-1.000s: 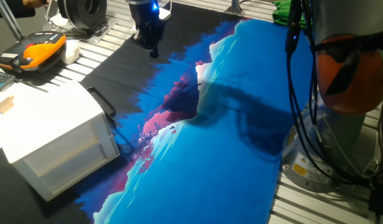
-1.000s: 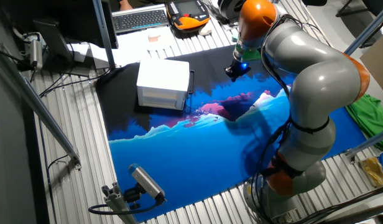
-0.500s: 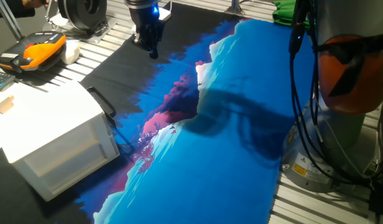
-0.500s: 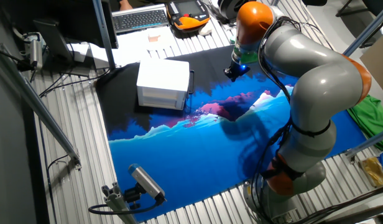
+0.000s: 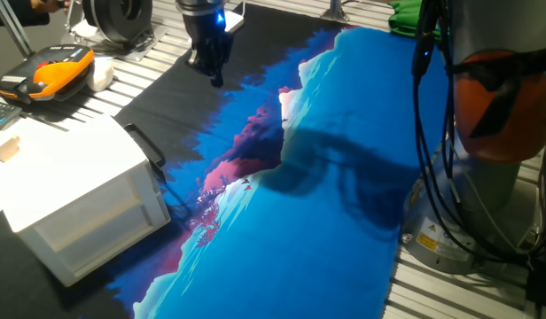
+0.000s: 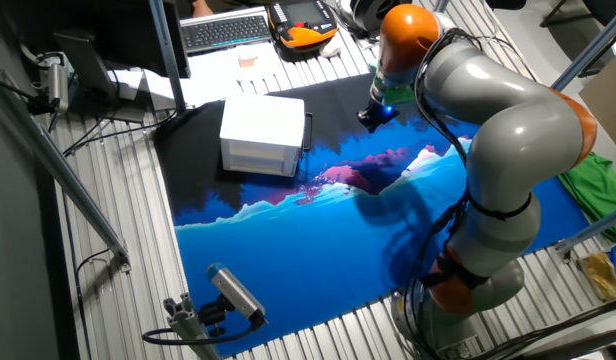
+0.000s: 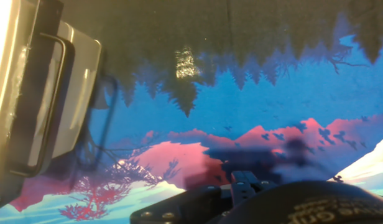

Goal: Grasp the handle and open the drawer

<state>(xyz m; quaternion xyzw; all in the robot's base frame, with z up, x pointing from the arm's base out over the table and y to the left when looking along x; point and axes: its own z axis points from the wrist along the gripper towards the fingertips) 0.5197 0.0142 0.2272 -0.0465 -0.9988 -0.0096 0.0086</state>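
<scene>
The white cabinet stands at the left on the mat, with the drawer pushed in. The thin black handle sits on the end face that looks toward the mat. The handle also shows in the other fixed view and at the left of the hand view, on the drawer's pale front. My gripper hangs over the black far part of the mat, well apart from the handle and empty; it also shows in the other fixed view. Its fingers show at the bottom of the hand view.
A blue, pink and black printed mat covers the table. An orange and black pendant and a keyboard lie behind the cabinet. The robot base and cables stand at the right. A green cloth lies at the far right.
The gripper has barely moved. The cabinet and drawer have not moved.
</scene>
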